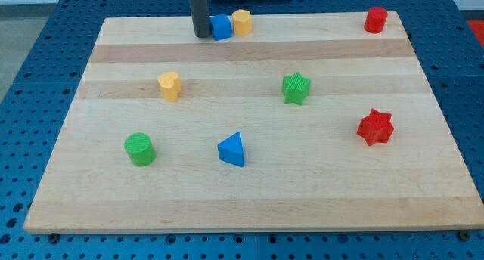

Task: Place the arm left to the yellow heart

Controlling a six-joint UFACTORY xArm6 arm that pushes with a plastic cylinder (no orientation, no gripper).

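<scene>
The yellow heart (170, 86) lies on the wooden board (249, 199), left of centre in the upper half. My tip (202, 35) is at the view's top, touching the left side of a blue cube (221, 26). The tip stands well above the yellow heart and a little to its right. The rod rises out of the view's top edge.
A yellow block (242, 22) sits right of the blue cube. A red cylinder (376, 20) is at the top right. A green star (296, 88), a red star (375, 127), a blue triangle (232, 150) and a green cylinder (140, 149) lie lower down.
</scene>
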